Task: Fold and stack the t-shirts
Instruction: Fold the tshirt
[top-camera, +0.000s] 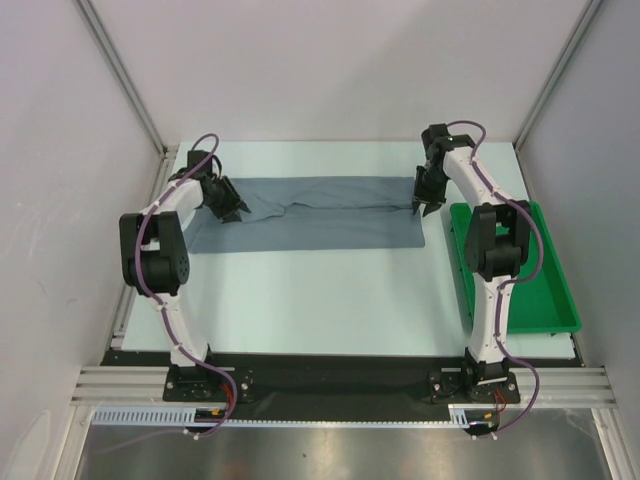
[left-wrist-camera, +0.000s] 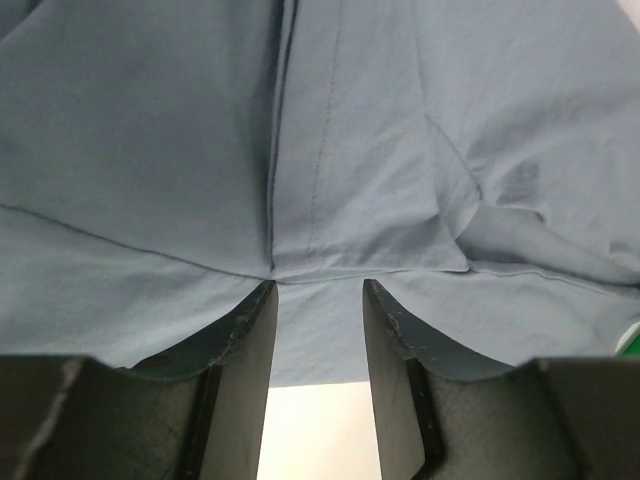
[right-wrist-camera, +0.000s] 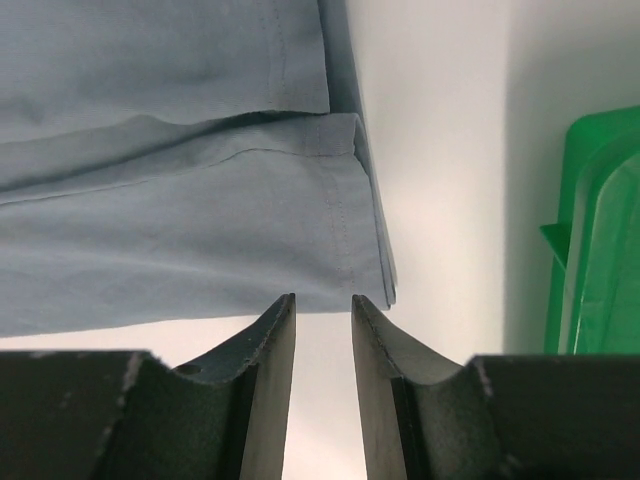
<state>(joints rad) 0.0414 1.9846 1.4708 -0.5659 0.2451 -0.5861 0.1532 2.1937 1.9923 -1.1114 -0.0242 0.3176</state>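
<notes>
One slate blue-grey t-shirt (top-camera: 310, 212) lies folded lengthwise into a long band across the far half of the table. My left gripper (top-camera: 230, 207) is at its left end. In the left wrist view the gripper (left-wrist-camera: 320, 286) is open, its fingers (left-wrist-camera: 245, 340) set on either side of a strip of the shirt (left-wrist-camera: 150, 180) near its edge. My right gripper (top-camera: 420, 205) is at the shirt's right end. In the right wrist view this gripper (right-wrist-camera: 322, 298) is open, its tips just at the hemmed corner of the shirt (right-wrist-camera: 180, 220), with nothing held.
A green plastic tray (top-camera: 556, 312) sits at the right side of the table, close to the right arm; its rim shows in the right wrist view (right-wrist-camera: 590, 230). Pale table surface (top-camera: 320, 300) lies between the shirt and the arm bases. Grey walls enclose the far and side edges.
</notes>
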